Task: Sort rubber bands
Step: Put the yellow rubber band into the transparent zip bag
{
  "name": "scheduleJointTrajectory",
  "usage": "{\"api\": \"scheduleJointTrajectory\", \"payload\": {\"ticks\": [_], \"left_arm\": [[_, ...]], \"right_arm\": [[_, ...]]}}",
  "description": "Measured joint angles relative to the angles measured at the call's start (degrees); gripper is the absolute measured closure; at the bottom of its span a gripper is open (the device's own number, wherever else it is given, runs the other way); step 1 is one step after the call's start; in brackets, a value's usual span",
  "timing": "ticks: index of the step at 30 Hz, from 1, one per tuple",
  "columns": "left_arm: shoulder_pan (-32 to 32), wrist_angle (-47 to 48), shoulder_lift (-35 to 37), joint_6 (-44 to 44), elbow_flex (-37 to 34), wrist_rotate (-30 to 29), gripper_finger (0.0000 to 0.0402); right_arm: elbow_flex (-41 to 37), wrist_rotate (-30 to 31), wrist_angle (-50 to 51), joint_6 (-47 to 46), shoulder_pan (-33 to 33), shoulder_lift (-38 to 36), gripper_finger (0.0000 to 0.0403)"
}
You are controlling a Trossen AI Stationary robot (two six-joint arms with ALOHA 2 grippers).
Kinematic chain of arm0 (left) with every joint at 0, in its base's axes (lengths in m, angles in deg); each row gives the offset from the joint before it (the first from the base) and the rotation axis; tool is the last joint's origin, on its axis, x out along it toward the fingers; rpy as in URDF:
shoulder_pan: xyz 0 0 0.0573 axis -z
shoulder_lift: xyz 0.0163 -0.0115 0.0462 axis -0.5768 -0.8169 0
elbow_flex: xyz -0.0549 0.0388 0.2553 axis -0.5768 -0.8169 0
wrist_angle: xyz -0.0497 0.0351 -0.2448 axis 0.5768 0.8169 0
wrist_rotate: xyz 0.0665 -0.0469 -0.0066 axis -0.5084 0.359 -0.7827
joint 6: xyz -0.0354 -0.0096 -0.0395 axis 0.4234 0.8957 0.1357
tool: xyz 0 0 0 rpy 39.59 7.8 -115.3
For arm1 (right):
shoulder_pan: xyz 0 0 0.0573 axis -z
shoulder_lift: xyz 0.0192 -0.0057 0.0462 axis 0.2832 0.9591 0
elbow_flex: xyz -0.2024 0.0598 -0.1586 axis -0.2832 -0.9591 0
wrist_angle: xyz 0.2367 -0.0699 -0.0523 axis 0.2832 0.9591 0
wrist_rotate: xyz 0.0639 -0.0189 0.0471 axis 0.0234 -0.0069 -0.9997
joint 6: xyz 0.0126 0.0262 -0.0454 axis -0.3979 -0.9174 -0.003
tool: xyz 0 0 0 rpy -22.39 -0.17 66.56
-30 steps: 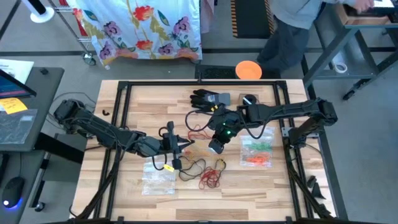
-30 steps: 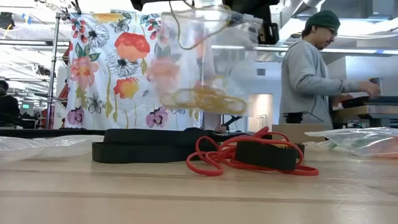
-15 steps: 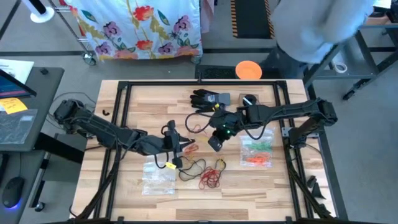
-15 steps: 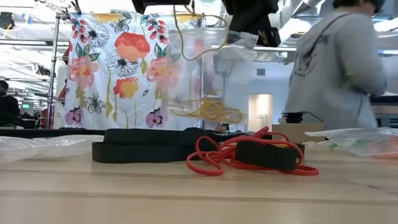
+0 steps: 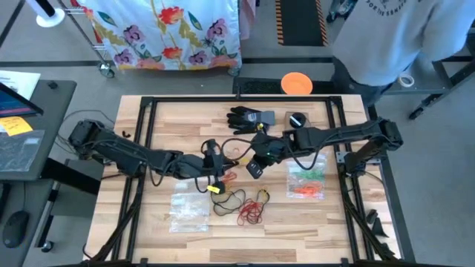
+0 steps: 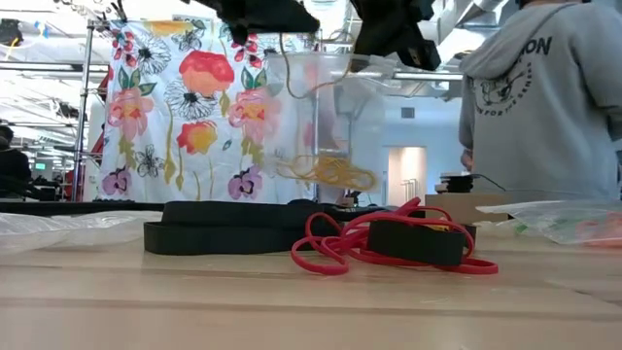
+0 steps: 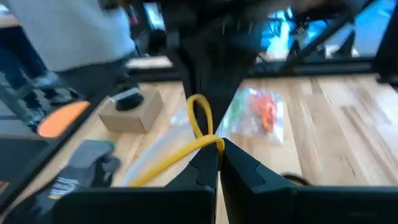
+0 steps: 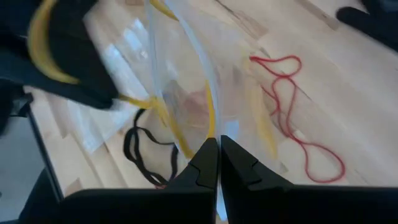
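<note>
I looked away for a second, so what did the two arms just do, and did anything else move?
The left gripper, shut on a yellow band, moved toward the right gripper, which holds the clear bag up. The person behind the table stepped closer. The bag stayed lifted; the red bands and glove stayed put.

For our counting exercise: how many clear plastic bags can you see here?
3: left bag lying flat; right bag holding green and orange bands; hanging bag, gripped mid-table by the right gripper. Others may be hidden.
</note>
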Motion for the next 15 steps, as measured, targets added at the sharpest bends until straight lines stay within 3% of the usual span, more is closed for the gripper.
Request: {"api": "scheduleJointTrajectory", "payload": {"ticks": [15], "left_arm": [[-0.6,6.9,-2.9,-3.1,7.1,-0.1,0.0401]], "right_arm": [[0.0,-1.6,0.0,0.8,-3.5,0.0,0.0394]]}}
